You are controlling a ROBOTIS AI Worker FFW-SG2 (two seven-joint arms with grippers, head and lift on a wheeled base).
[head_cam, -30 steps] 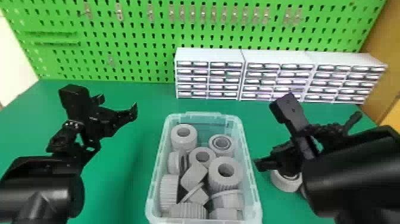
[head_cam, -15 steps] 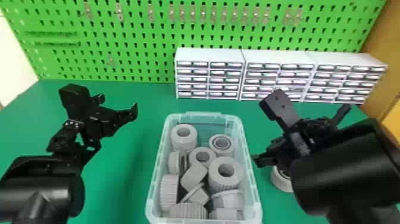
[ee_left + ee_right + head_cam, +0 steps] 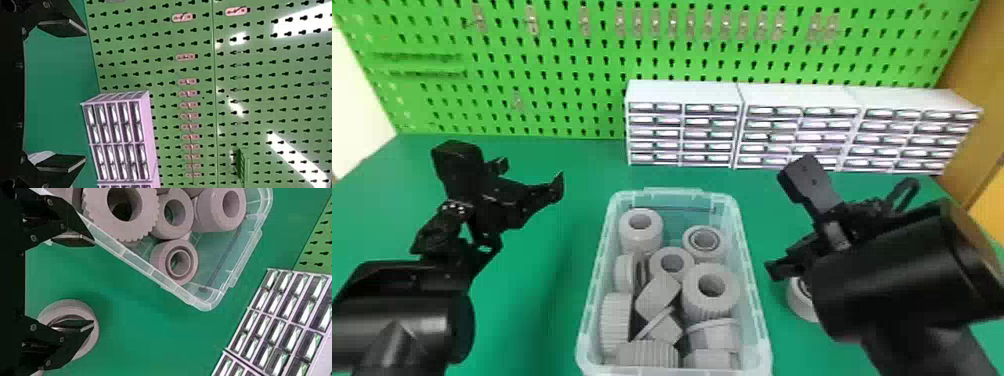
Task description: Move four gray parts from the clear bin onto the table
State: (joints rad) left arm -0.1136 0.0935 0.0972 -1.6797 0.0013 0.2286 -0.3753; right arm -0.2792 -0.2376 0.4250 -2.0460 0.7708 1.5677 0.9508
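Note:
My left gripper (image 3: 532,192) is parked over the table left of the bin; in the left wrist view the left gripper (image 3: 83,96) stands open, holding nothing. Just right of the clear bin (image 3: 754,300) is my right gripper (image 3: 774,225). The right wrist view has the right gripper (image 3: 94,284) open and empty, one finger by the bin's (image 3: 137,263) long wall, the other over a gray ring (image 3: 87,319) on the table. Gray parts fill much of the bin, among them a toothed one (image 3: 710,295), a ringed one (image 3: 703,242) and a tall cylinder (image 3: 641,232).
White drawer cabinets (image 3: 682,92) stand along the back of the green table (image 3: 532,300), against a green pegboard (image 3: 557,65). The arm partly covers the gray ring (image 3: 801,302) to the right of the bin.
My right gripper has moved left, closer to the bin, and its arm has swung with it. My left arm has stayed where it was, and the parts in the bin look unchanged.

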